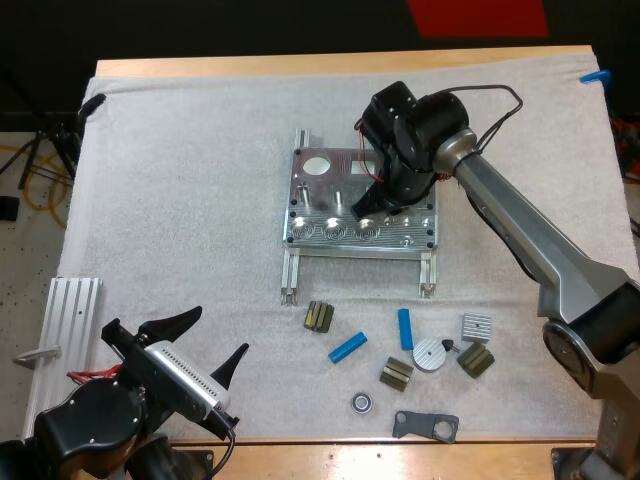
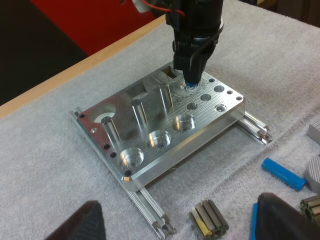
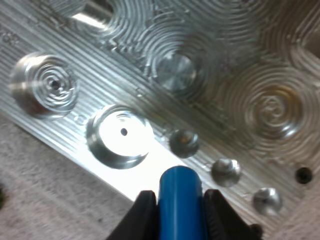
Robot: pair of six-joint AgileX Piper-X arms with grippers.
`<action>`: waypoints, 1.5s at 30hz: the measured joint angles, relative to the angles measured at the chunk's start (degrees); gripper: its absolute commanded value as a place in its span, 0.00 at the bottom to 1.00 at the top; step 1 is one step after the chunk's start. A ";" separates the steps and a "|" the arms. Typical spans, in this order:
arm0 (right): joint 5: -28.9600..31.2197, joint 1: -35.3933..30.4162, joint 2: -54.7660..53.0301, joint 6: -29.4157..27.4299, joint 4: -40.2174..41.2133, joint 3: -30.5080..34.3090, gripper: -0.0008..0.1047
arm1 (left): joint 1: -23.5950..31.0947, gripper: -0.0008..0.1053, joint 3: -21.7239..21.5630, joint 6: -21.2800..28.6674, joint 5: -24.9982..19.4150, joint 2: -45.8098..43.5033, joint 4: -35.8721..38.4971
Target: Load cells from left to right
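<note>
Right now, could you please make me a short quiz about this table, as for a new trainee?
1. True or false: the right gripper holds a blue cylinder over the metal block.
2. How many loose blue cylinders lie on the white mat? A: one. B: two. C: four.
3. Are the fingers of the left gripper open or shut?

Key: 1 true; 2 B; 3 open.
</note>
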 measured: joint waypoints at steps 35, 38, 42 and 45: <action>2.40 0.12 3.10 -0.27 -5.28 3.75 0.01 | 0.00 0.59 0.00 0.00 0.14 0.00 0.00; 2.40 0.12 3.10 -0.27 -5.87 3.75 0.01 | 0.00 0.59 0.00 0.00 0.14 0.00 0.00; 2.40 0.12 3.10 -0.27 -6.20 3.75 0.01 | 0.00 0.59 0.00 0.00 0.14 0.00 0.00; 2.40 0.12 3.10 -0.27 -6.19 3.75 0.01 | 0.00 0.59 0.00 0.00 0.14 0.00 0.00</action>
